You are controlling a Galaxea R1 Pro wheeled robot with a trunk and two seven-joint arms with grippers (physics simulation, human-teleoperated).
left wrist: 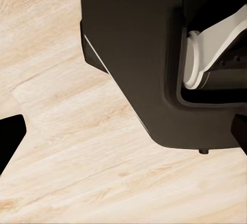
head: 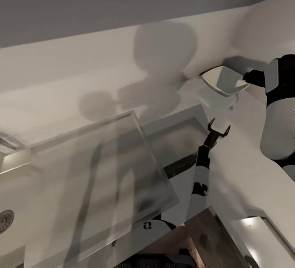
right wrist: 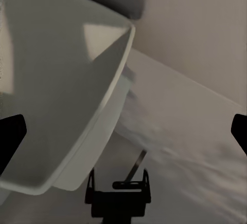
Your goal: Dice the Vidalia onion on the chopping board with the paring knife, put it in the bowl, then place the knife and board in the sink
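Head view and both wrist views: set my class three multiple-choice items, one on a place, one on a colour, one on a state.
1. Where is the bowl?
A. In the sink
B. On the countertop by the wall
C. On the floor

2. What colour is the floor in the left wrist view?
A. Light wood
B. Grey tile
C. Red carpet

3. How is the right hand?
A. Shut on the bowl
B. Shut on a knife
C. Open

Key: B, the bowl sits on the countertop beside the wall; A, the floor shows pale planks; C, the right hand has its fingertips far apart with nothing gripped.
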